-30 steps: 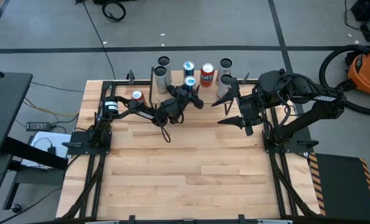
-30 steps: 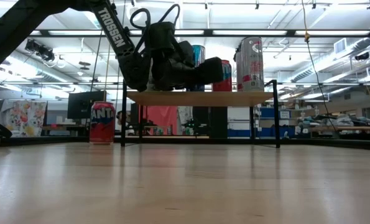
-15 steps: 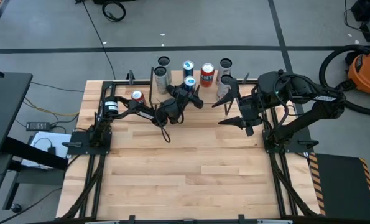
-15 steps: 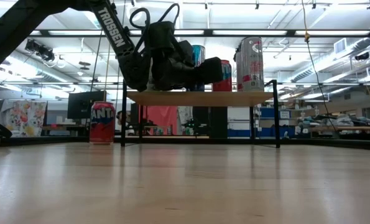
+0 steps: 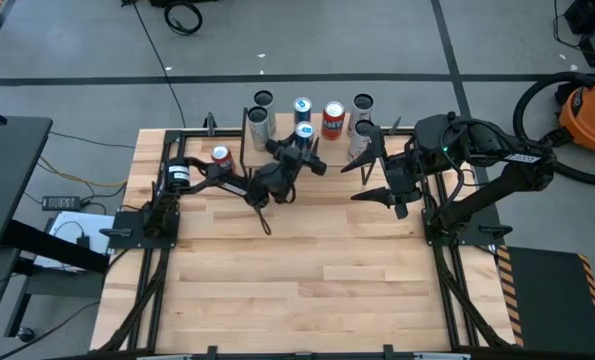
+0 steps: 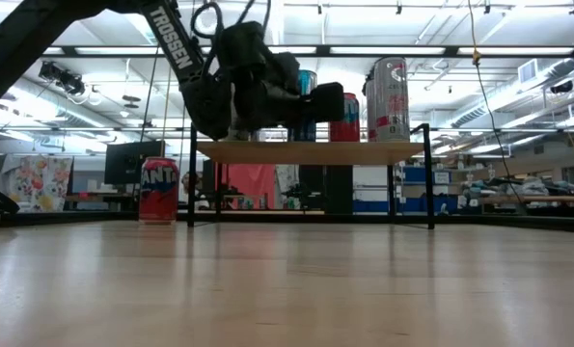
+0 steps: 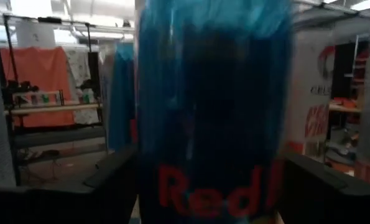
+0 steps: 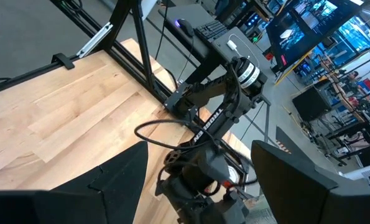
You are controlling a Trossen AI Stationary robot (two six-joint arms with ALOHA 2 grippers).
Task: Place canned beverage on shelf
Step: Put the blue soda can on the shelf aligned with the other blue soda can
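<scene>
Left gripper (image 5: 303,152), fingers spread either side of the blue can (image 5: 304,131) standing at the shelf's (image 6: 311,151) front edge, apparently freeing it after placement; right gripper (image 5: 374,168), spread and empty, waits off the shelf's right end.

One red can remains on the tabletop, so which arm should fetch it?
Left. The red soda can stands on the table beside the left arm; the left pincer is open at the light-wood shelf. The right pincer is across the table.
</scene>
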